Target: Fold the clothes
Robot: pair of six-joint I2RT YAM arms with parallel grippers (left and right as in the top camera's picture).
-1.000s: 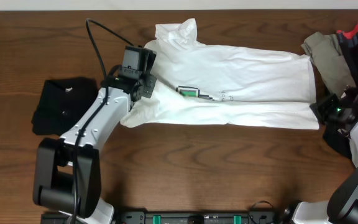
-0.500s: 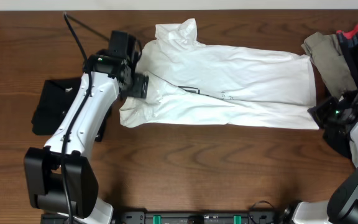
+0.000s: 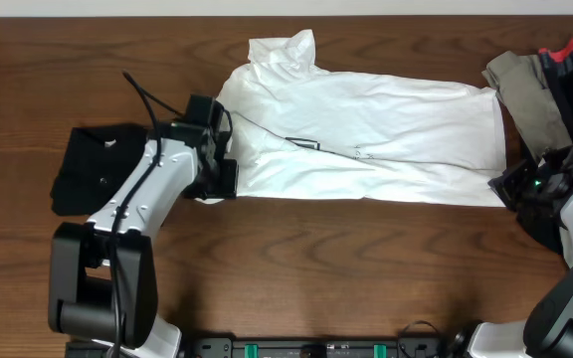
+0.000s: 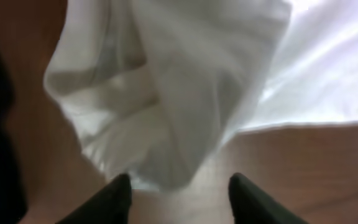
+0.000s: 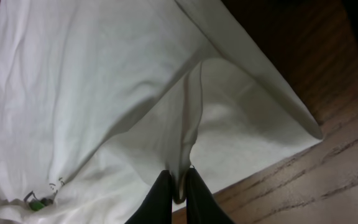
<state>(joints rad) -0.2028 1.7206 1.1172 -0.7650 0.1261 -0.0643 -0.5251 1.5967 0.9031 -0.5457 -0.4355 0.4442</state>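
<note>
Right gripper [image 5: 179, 186] first: its two fingers are pressed close together, pinching a fold of the white T-shirt [image 5: 92, 81] near its corner. The wrist view shows the cloth drawn up into a ridge that runs straight into the tips. Over on the other side, the left gripper [image 4: 179, 193] has its jaws standing apart, with a bunched lump of the white cloth hanging just above the gap and bare wood showing between the tips; nothing pinched there that I can see. From overhead, the T-shirt lies lengthwise across the far middle of the table [image 3: 316, 268], folded into a long band, its far-left end rumpled up. The left gripper sits at the near-left corner and the right gripper at the near-right corner. A small print [image 3: 303, 145] with lettering beside it shows along a crease, left of the middle. Left of the shirt and apart from it, a black garment [image 3: 93, 164] lies flat, its right side partly under the left arm. At the right edge there's a heap: a khaki garment [image 3: 520, 85] just beside the shirt's end, a red garment [image 3: 570, 48] peeking out at the far corner, dark cloth around them. The table is dark brown wood with a strong grain, and a pale strip of wall [image 3: 286, 6] runs along its far side.
</note>
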